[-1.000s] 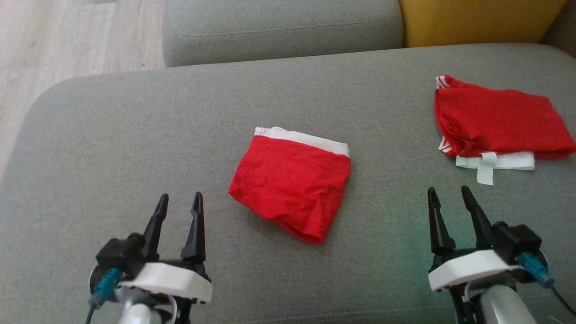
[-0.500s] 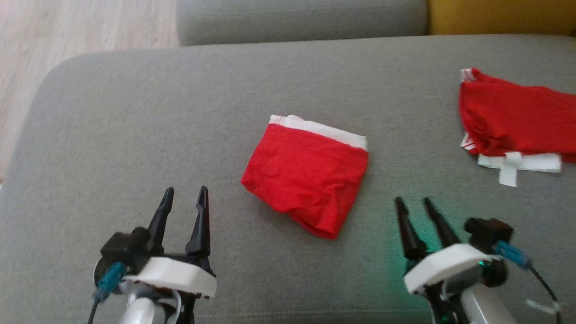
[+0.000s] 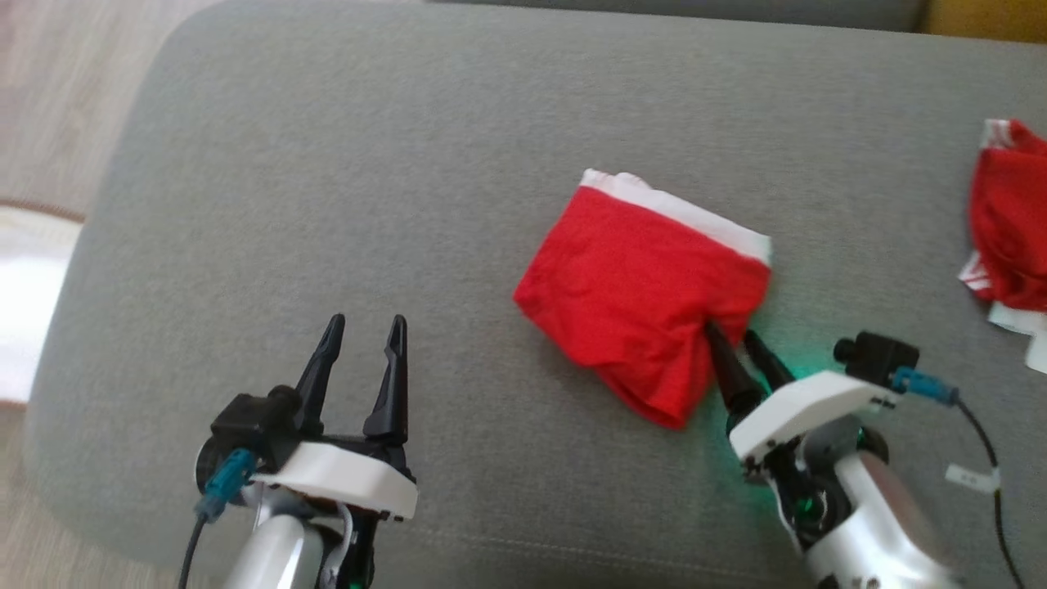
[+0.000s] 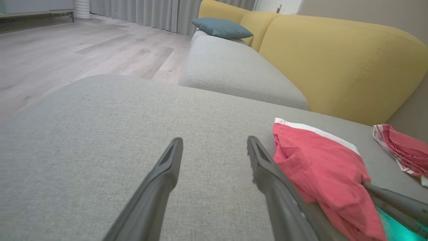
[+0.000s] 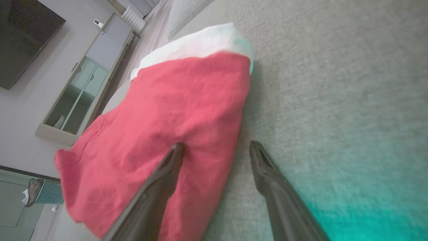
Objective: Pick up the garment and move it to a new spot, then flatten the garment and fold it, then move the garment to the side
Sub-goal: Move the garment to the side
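The garment (image 3: pixel 638 286), red with a white waistband, lies folded on the grey sofa cushion (image 3: pixel 368 164). My right gripper (image 3: pixel 730 331) stands open at its near right edge. In the right wrist view, the left finger rests over the red cloth (image 5: pixel 167 110) and the right finger is over bare cushion, so the right gripper (image 5: pixel 217 145) straddles that edge. My left gripper (image 3: pixel 366 321) is open above bare cushion, well left of the garment. In the left wrist view the left gripper (image 4: pixel 214 140) holds nothing and the garment (image 4: pixel 321 164) lies to its right.
A second red garment (image 3: pixel 1010 229) with white trim lies at the cushion's right edge. The cushion's rounded left edge drops to wooden floor (image 3: pixel 49 98) and a pale rug (image 3: pixel 24 303). Behind stand a yellow backrest (image 4: pixel 334 60) and a blue pillow (image 4: pixel 222 28).
The head camera has swung, shifting the whole picture right. My right gripper has moved forward and left up to the garment's edge. The left gripper has shifted slightly.
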